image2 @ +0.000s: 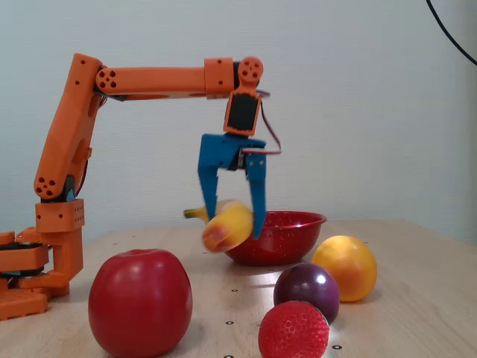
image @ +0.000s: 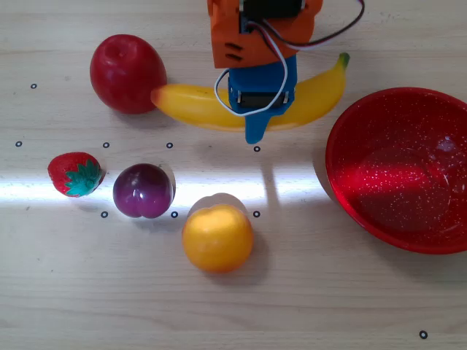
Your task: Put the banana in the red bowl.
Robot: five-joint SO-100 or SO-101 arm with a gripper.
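Observation:
The banana [image: 190, 106] is long, yellow, with an orange-red tip at the left and a green stem end at the right in the overhead view. My blue gripper [image: 257, 117] is shut across its middle. In the fixed view the gripper [image2: 234, 224] holds the banana [image2: 223, 231] tilted and clear of the table, tip toward the camera. The red bowl [image: 343, 182] stands to the right of the banana, glittery inside with nothing in it; in the fixed view the red bowl [image2: 298, 240] sits just behind and to the right of the gripper.
A red apple [image: 128, 73] lies by the banana's tip. A strawberry [image: 75, 175], a purple plum [image: 143, 191] and a round orange fruit [image: 217, 238] lie in a row nearer the front. The orange arm's base [image2: 45, 246] stands at the left of the fixed view.

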